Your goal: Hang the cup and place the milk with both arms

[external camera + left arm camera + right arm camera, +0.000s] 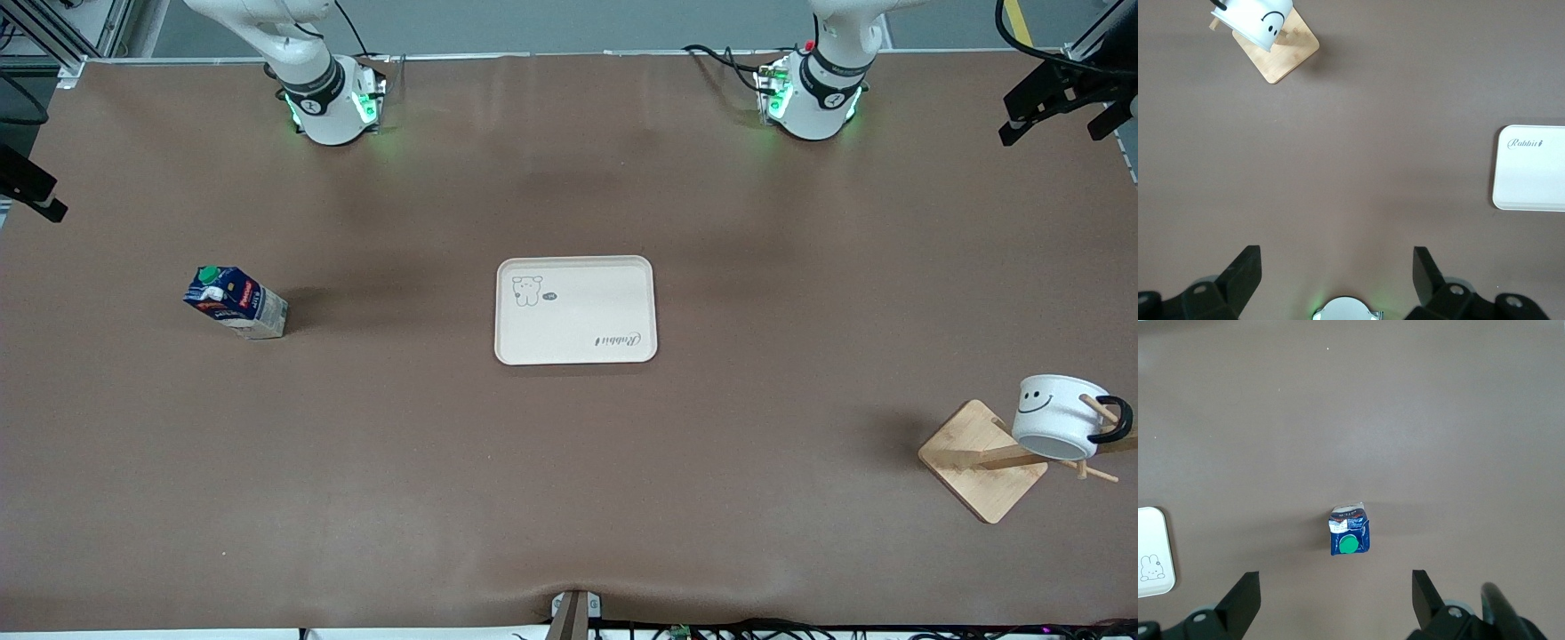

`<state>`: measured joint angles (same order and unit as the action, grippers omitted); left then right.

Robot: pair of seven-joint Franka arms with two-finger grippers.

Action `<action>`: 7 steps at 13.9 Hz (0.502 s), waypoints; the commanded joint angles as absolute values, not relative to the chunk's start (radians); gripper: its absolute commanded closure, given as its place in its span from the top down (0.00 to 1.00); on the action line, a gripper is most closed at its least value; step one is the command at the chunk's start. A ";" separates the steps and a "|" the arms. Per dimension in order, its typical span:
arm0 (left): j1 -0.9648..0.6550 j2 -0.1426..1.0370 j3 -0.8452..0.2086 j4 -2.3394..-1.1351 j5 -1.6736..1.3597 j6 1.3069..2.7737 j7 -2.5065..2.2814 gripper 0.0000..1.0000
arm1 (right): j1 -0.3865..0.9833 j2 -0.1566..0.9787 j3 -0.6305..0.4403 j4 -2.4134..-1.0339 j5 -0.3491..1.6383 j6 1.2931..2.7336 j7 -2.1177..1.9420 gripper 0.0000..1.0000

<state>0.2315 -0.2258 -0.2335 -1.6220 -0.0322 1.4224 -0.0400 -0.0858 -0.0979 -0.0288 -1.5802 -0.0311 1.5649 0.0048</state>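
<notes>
The cup [1058, 418], a white mug with a smiley face and a black handle, hangs on a wooden rack [973, 458] at the left arm's end of the table. It also shows in the left wrist view [1255, 23]. The milk [236, 302], a dark blue carton with a green cap, stands upright at the right arm's end. My left gripper [1337, 260] is open and empty, high over bare table near its base. My right gripper [1336, 583] is open and empty, high over the table, with the milk [1350, 537] below it. Both grippers show in the front view.
A cream tray [576, 309] with a rabbit drawing lies at the middle of the table. Its edge shows in both the left wrist view [1531, 173] and the right wrist view [1151, 560]. The rack's base [1288, 53] is a flat wooden square.
</notes>
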 commanded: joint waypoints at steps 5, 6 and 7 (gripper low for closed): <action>0.235 -0.225 -0.238 -1.589 -0.043 1.385 -0.044 1.00 | -0.078 -0.084 -0.028 -1.559 -0.052 1.545 0.014 1.00; 0.235 -0.225 -0.238 -1.589 -0.043 1.384 -0.044 1.00 | -0.078 -0.084 -0.028 -1.560 -0.052 1.545 0.014 1.00; 0.235 -0.225 -0.238 -1.589 -0.043 1.384 -0.044 1.00 | -0.077 -0.081 -0.028 -1.562 -0.052 1.546 0.012 1.00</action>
